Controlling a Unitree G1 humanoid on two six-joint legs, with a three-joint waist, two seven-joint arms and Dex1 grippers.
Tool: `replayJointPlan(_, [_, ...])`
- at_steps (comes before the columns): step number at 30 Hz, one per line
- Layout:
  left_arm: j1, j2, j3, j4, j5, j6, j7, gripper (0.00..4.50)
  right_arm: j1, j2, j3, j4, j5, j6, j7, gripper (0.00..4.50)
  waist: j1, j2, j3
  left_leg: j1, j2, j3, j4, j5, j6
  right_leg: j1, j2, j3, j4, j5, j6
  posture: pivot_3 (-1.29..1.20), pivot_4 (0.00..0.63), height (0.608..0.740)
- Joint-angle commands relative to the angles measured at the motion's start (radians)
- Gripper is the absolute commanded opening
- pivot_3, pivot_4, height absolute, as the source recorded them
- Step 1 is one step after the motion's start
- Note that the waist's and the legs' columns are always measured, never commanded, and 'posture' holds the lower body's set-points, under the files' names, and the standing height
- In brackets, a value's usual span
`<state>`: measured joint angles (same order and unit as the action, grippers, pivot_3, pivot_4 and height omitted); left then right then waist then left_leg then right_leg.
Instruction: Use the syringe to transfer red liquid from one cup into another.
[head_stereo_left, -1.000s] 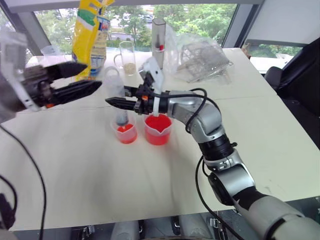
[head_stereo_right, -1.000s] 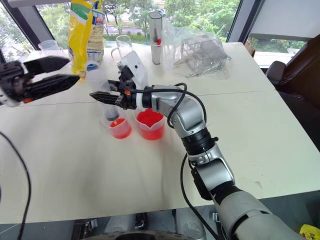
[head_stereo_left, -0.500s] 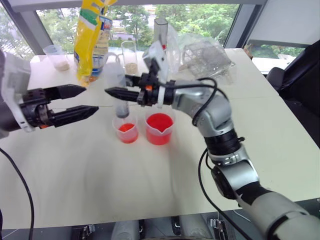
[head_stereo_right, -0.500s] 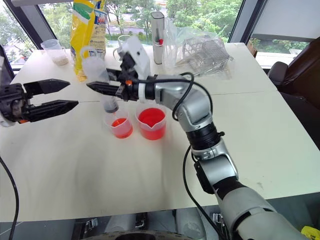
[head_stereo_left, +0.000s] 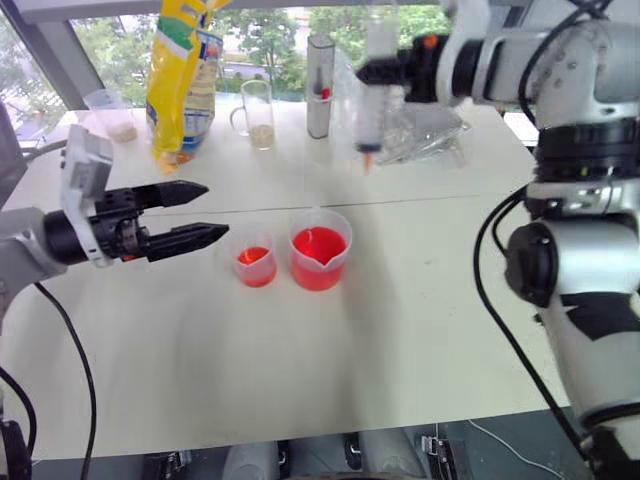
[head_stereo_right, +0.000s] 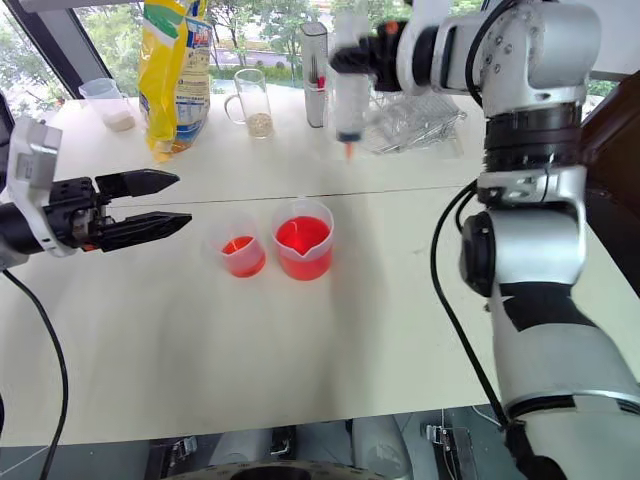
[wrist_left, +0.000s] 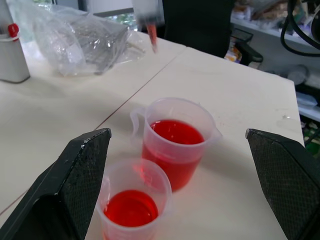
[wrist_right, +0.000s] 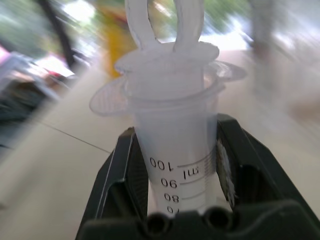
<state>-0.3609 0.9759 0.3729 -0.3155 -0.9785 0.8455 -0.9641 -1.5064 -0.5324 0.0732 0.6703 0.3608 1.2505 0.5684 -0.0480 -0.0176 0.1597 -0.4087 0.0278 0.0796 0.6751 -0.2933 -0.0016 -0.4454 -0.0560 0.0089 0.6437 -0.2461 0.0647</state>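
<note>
The syringe (head_stereo_left: 373, 95) hangs upright, orange tip down, clamped at its barrel in the right hand (head_stereo_left: 385, 68), raised high over the far part of the surface (head_stereo_left: 300, 360), well above and beyond the two beakers. In the right wrist view its black fingers (wrist_right: 114, 175) press both sides of the graduated barrel, the white plunger pushed in. The left hand (head_stereo_left: 205, 212) is released, fingers spread wide, level, just beside the smaller beaker (head_stereo_left: 255, 265) of red liquid (wrist_left: 131, 207); the larger beaker (head_stereo_left: 320, 250), also holding red, stands close by it on the far side from that hand.
</note>
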Motion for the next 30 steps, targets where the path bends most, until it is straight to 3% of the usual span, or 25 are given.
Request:
replayJointPlan(1, [-0.010, -0.004, -0.007, -0.013, 0.017, -0.027, -0.009, 4.46, -0.025, -0.034, 0.123, 0.099, -0.074, 0.006, 0.114, 1.46, -0.004, 0.000, 0.000, 0.000, 0.000, 0.001, -0.001, 0.000, 0.000, -0.001, 0.000, 0.001, -0.001, 0.000, 0.000, 0.00, 0.150, 0.740])
replayJointPlan(7, [-0.005, -0.031, 0.012, -0.040, -0.029, -0.009, 0.011, 4.46, 0.116, -0.074, 0.334, 0.077, -0.108, 0.120, 0.289, 1.46, -0.005, 0.000, 0.000, -0.001, 0.001, 0.002, -0.009, 0.000, 0.000, -0.003, 0.004, 0.001, -0.005, 0.003, 0.005, 0.00, 0.150, 0.740])
replayJointPlan(16, [0.019, -0.034, 0.032, -0.074, -0.070, 0.010, 0.043, 4.46, 0.247, -0.063, 0.357, 0.033, -0.103, 0.255, 0.269, 1.46, 0.004, 0.001, 0.001, -0.002, 0.003, 0.002, -0.009, 0.000, 0.000, -0.003, 0.009, 0.001, -0.007, 0.004, 0.007, 0.00, 0.150, 0.740])
replayJointPlan(20, [0.040, -0.029, 0.025, -0.091, -0.065, 0.006, 0.039, 4.46, 0.275, -0.043, 0.310, 0.033, -0.109, 0.259, 0.226, 1.46, 0.005, 0.001, 0.001, -0.001, 0.003, 0.002, -0.008, 0.000, 0.000, -0.002, 0.010, 0.001, -0.007, 0.004, 0.007, 0.00, 0.150, 0.740])
replayJointPlan(21, [0.043, -0.028, 0.023, -0.093, -0.064, 0.005, 0.037, 4.50, 0.277, -0.040, 0.298, 0.032, -0.108, 0.257, 0.217, 2.51, 0.006, 0.001, 0.001, -0.001, 0.003, 0.001, -0.008, 0.000, 0.000, -0.001, 0.010, 0.001, -0.008, 0.004, 0.007, 0.00, 0.150, 0.740])
replayJointPlan(22, [0.048, -0.025, 0.022, -0.095, -0.062, 0.005, 0.034, 4.50, 0.278, -0.038, 0.284, 0.026, -0.106, 0.260, 0.208, 2.79, 0.006, 0.001, 0.001, -0.001, 0.003, 0.001, -0.008, 0.000, 0.000, -0.001, 0.010, 0.000, -0.008, 0.004, 0.007, 0.00, 0.150, 0.740])
replayJointPlan(25, [0.057, -0.021, 0.021, -0.098, -0.059, 0.007, 0.034, 4.50, 0.284, -0.045, 0.258, -0.022, -0.100, 0.273, 0.189, 4.39, 0.006, 0.001, 0.001, -0.001, 0.003, 0.002, -0.008, 0.000, 0.000, -0.001, 0.010, 0.000, -0.008, 0.004, 0.008, 0.00, 0.150, 0.740])
replayJointPlan(30, [0.087, -0.012, 0.023, -0.122, -0.055, 0.013, 0.040, 4.50, 0.310, -0.113, 0.199, -0.265, -0.061, 0.316, 0.175, 4.45, 0.006, 0.001, 0.001, -0.001, 0.003, 0.001, -0.008, 0.000, 0.000, -0.001, 0.010, 0.000, -0.008, 0.004, 0.008, 0.00, 0.150, 0.740])
